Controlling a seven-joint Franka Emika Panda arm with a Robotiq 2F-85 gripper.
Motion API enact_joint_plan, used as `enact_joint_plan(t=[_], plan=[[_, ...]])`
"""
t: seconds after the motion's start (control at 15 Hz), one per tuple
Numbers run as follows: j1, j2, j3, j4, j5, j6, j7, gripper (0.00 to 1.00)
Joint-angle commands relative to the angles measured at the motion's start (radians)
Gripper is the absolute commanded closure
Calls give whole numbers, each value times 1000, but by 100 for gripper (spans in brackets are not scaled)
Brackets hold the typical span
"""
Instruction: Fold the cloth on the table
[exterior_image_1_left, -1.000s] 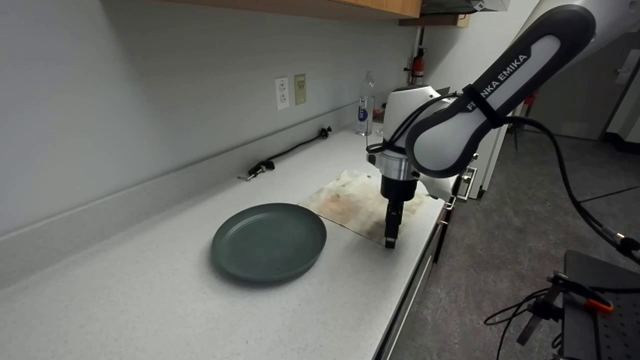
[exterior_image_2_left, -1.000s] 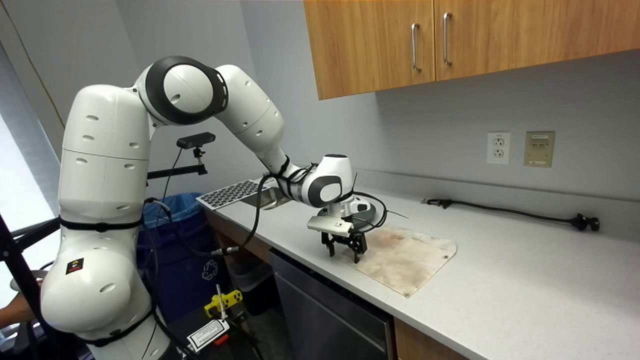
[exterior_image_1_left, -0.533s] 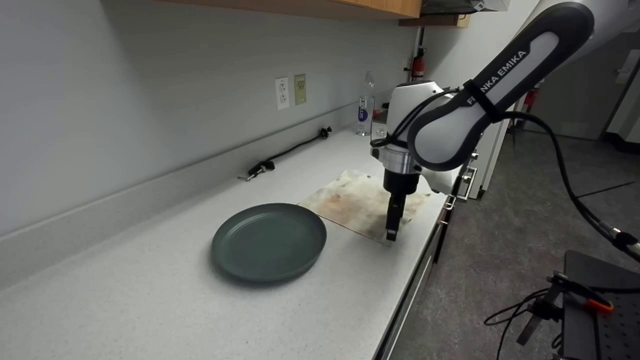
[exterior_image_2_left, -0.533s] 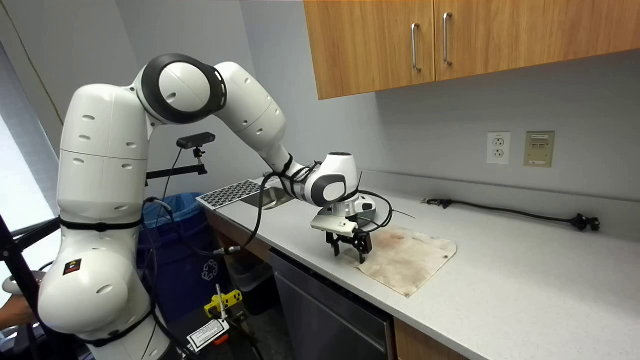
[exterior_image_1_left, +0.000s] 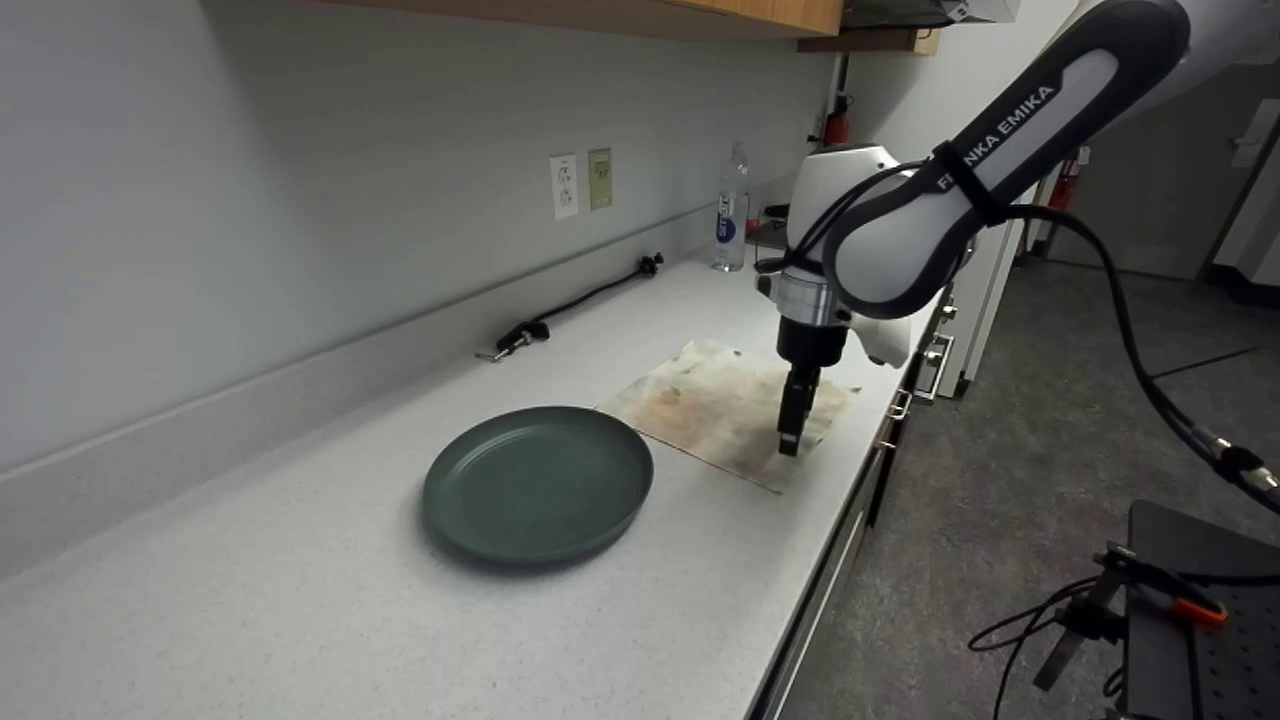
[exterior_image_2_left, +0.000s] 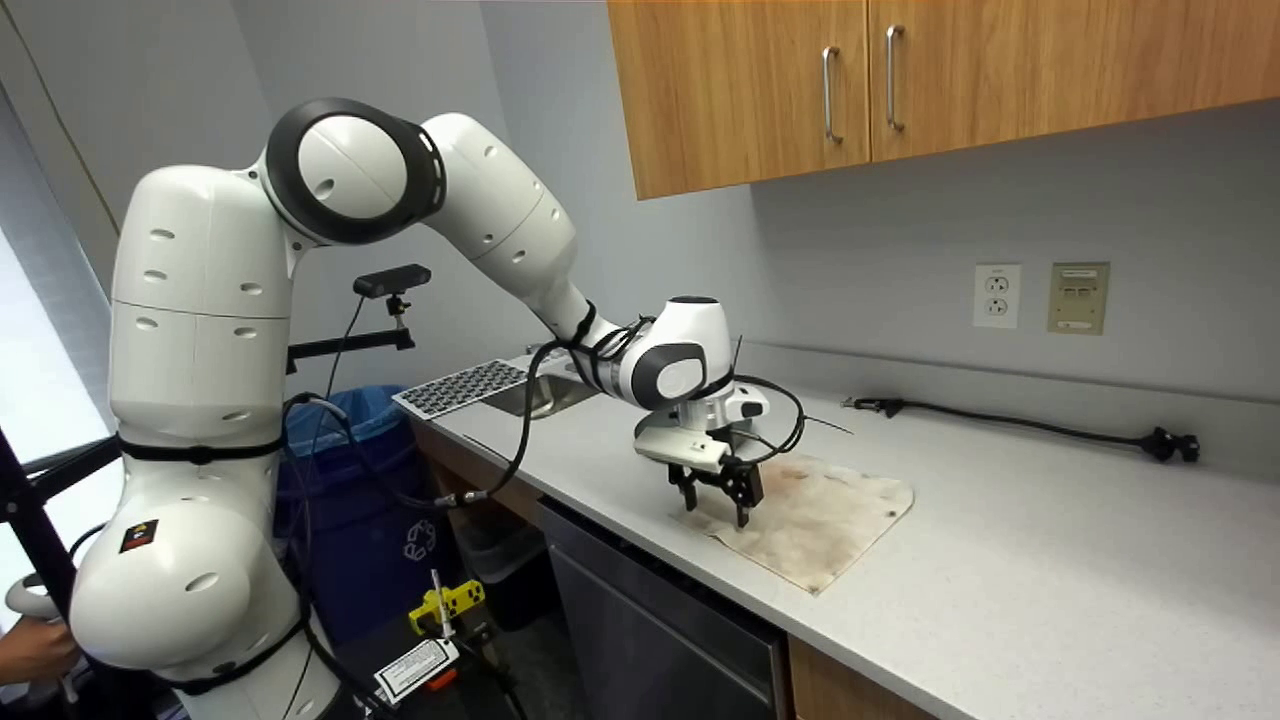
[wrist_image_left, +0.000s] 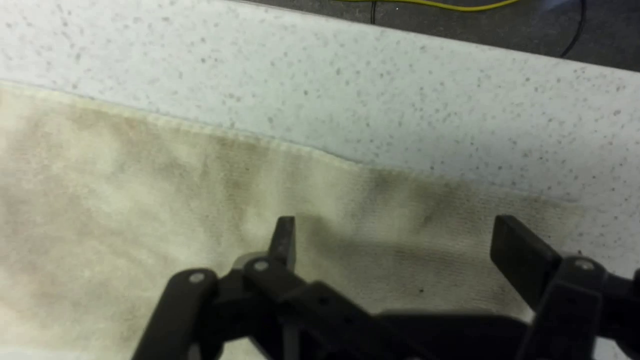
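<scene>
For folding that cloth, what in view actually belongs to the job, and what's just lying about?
Part of the job:
cloth, lying mostly flat
white table under it
fingers, open above the cloth

Just lying about:
dark green plate
clear bottle
black cord-like piece

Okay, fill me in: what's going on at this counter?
A white-and-black jointed robot arm holds its open black end effector over a stained cream-beige fabric cloth, gripping nothing. The cloth lies spread out on the speckled white countertop, not yet folded. A round dark green plate sits beside the cloth.
</scene>
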Motion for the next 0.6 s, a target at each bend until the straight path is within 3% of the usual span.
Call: enact_joint_plan(t=[0.0,0.53], plan=[[-6,0,-20,-3,-11,14,9,0],[-12,-8,-61,-20,-10,8,36,0]])
